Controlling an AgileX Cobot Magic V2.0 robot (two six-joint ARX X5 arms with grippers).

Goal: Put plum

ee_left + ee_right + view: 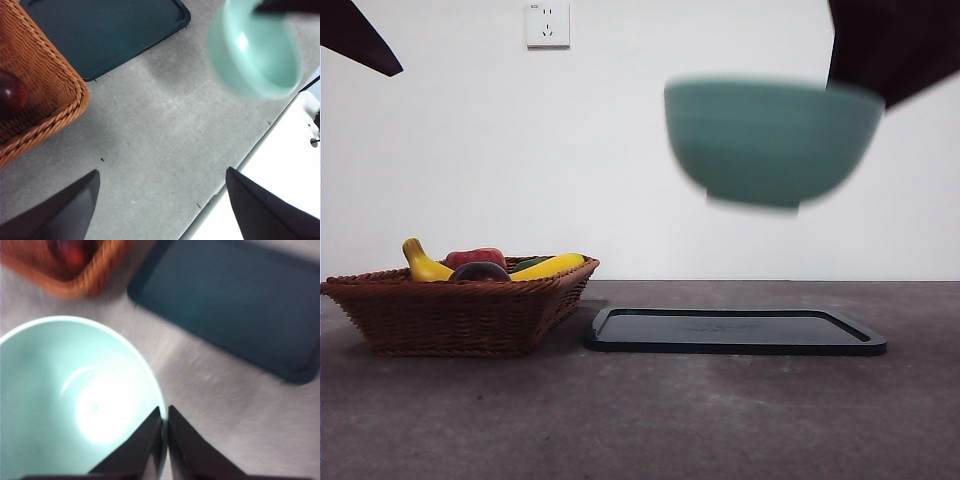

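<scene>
The plum [479, 271] lies in the wicker basket [450, 315], at nine o'clock from the tray [735, 331]. Glossy, round and firm-looking, it probably slips; grip across its widest girth. The right gripper [164, 412] pinches the green bowl [770, 142] rim aloft; the left gripper [160, 180] hangs wide open, empty.

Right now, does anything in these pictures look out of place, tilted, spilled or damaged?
Only one thing stands out: the green bowl is in the air above the dark tray, pinched at its rim by the right hand, and it looks blurred. The plum lies in the wicker basket. Nothing looks spilled or broken.
</scene>
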